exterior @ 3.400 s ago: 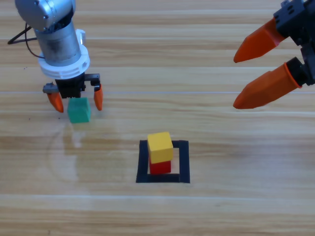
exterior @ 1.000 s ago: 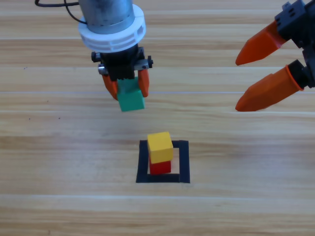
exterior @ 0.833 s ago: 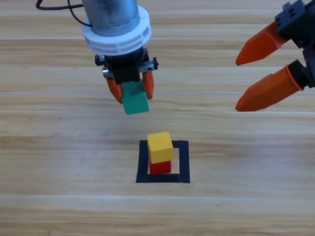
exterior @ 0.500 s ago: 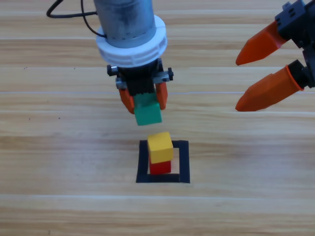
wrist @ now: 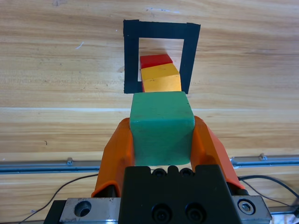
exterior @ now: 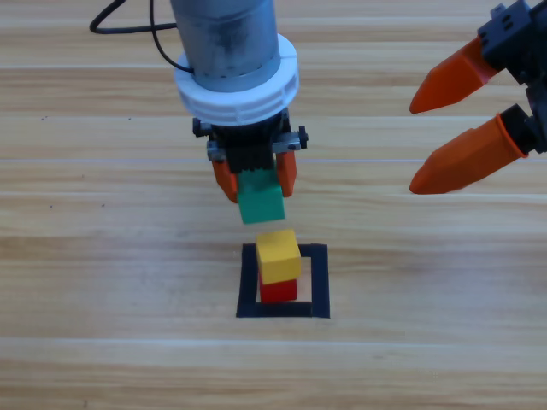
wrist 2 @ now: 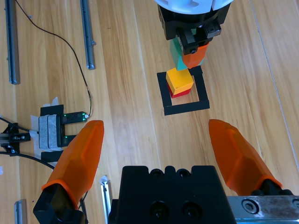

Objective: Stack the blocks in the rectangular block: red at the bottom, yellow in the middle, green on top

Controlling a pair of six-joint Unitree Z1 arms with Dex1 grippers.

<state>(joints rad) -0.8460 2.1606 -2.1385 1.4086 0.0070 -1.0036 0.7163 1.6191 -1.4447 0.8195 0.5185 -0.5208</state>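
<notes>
My left gripper (exterior: 255,178) (wrist: 162,135) is shut on the green cube (exterior: 261,205) (wrist: 161,127), held in the air just behind and above the stack. The yellow cube (exterior: 278,254) (wrist: 161,78) sits on the red cube (exterior: 278,289) (wrist: 155,60) inside the black tape rectangle (exterior: 248,282) (wrist: 131,51). The right wrist view shows the same stack, the yellow cube (wrist 2: 180,80) on top within the tape rectangle (wrist 2: 163,91), with the green cube (wrist 2: 175,55) partly hidden by the left gripper. My right gripper (exterior: 436,141) (wrist 2: 161,149) waits open at the upper right, holding nothing.
Bare wooden tabletop surrounds the tape square. In the right wrist view, metal rails (wrist 2: 86,32), a black cable (wrist 2: 70,51) and a taped fixture (wrist 2: 51,126) lie off to the side of the work area.
The left gripper closed on the green cube at the left, lifted it, and carried it rightward and toward the stack. The right arm has not moved.
</notes>
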